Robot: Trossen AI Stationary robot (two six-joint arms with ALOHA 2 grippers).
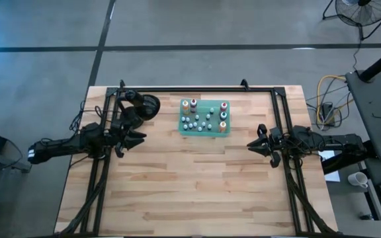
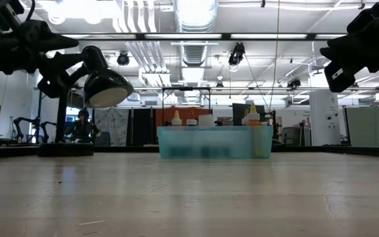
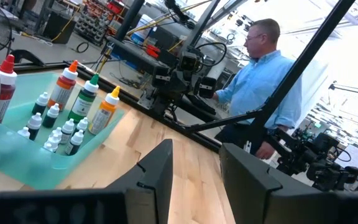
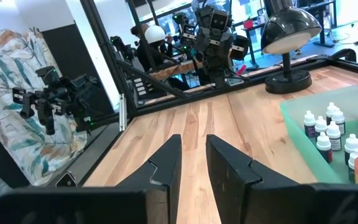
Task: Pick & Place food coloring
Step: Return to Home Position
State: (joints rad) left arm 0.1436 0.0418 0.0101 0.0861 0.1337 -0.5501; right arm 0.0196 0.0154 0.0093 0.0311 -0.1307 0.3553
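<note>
The food coloring [image 1: 204, 117] is a group of tiny bottles standing upright in a flat translucent green tray [image 1: 182, 130] at the table's far middle. Taller bottles with orange, red and green caps [image 3: 84, 98] stand along the tray's edges, with small round-topped ones [image 4: 328, 127] between them. My left gripper [image 1: 137, 139] hangs level over the table's left side, open, with nothing between its fingers [image 3: 160, 177]. My right gripper [image 1: 251, 144] hangs level over the right side, its fingers [image 4: 166, 165] shut to a narrow slit, holding nothing. Both point toward the middle, clear of the tray.
A black desk lamp [image 1: 147, 106] stands at the far left, close to the tray and my left arm. A black frame [image 1: 197, 90] runs along the far edge and both sides. The wooden top [image 1: 197, 185] lies bare toward the near edge. A person [image 3: 263, 81] stands beyond the table.
</note>
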